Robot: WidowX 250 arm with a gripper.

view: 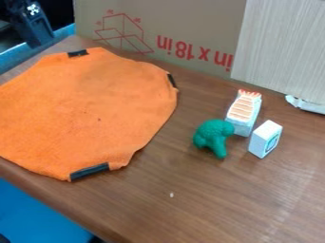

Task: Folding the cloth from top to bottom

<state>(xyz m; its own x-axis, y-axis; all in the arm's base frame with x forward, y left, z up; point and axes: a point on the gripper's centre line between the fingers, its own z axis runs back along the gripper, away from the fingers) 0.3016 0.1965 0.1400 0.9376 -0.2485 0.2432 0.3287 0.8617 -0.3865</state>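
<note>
Wooden table (215, 204) foremost, 1 black arm (28, 21) slants beyond the orange cloth (89, 111).

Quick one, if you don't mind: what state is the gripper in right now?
Gripper: whether it is open or closed cannot be told; the orange cloth lies spread on the table.

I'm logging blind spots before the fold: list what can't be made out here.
- Orange cloth: leftmost part, cut off by the camera view's left edge.
- Its underside: hidden beneath it, camera view.
- Cardboard: top, cut off by the camera view's top edge.
- Green toy: too small in camera view to identify.
</note>
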